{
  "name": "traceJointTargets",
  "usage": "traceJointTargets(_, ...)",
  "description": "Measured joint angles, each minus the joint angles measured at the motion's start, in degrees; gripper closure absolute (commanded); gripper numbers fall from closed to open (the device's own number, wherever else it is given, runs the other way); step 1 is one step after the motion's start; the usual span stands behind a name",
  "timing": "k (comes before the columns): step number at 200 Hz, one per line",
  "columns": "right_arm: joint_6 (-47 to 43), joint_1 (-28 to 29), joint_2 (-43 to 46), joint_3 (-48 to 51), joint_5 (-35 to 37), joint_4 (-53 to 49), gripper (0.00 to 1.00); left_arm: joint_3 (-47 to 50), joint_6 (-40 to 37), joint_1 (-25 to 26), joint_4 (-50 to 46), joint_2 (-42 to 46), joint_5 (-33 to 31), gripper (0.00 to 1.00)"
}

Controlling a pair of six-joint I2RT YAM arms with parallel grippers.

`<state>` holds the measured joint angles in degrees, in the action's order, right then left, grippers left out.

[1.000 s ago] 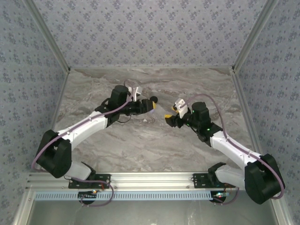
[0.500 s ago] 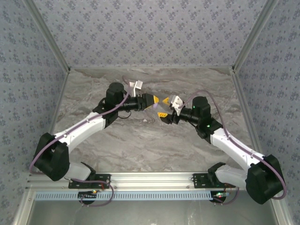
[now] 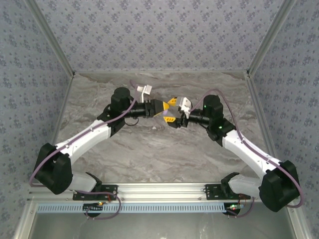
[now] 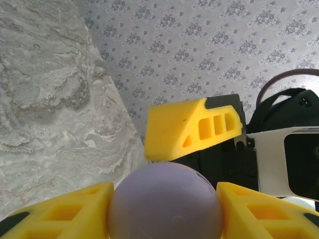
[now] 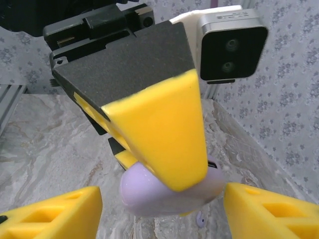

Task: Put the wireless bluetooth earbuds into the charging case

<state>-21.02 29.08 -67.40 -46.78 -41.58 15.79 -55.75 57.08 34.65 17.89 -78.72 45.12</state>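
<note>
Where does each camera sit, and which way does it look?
Top external: high behind the arm bases, looking down on the table; both arms, left end effector and right end effector tip to tip.
Left wrist: on the left arm, looking past its own fingers, shut on the charging case, toward the right arm.
Right wrist: on the right arm, facing the left arm; own open fingers at bottom.
Shared: both wrist views show the charging case.

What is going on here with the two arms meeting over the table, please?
The left gripper is clamped on the lavender charging case, holding it between its yellow fingers over the marble table. The right gripper faces it at close range with its jaws open, a finger on either side of the case, not yet closed on it.
</note>
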Motion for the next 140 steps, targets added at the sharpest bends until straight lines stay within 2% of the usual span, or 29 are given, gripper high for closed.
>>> traceJointTargets(56, -1.1, 0.4, -0.8, -1.7, -2.0, -2.1, 0.35, 0.0, 0.0, 0.7, 0.0, 0.0, 0.8, 0.47)
traceJointTargets(77, -1.4, 0.4, -0.9, -2.2, -2.2, -2.9, 0.39, 0.0, 0.0, 0.8, 0.0, 0.1, 1.0, 0.47)
traceJointTargets(112, -2.5, 0.4, -1.0, -3.2, -2.1, -4.4, 0.54, 0.0, -0.2, 1.0, -0.1, 0.3, 1.5, 0.47)
traceJointTargets(125, -2.7, 0.4, -1.0, -3.3, -1.9, -4.9, 0.55, 0.0, -0.3, 1.0, -0.3, 0.3, 1.4, 0.46)
traceJointTargets(140, -2.6, 0.5, -1.0, -3.3, -1.7, -5.6, 0.55, 0.0, -0.7, 1.0, -0.8, 0.3, 1.4, 0.39)
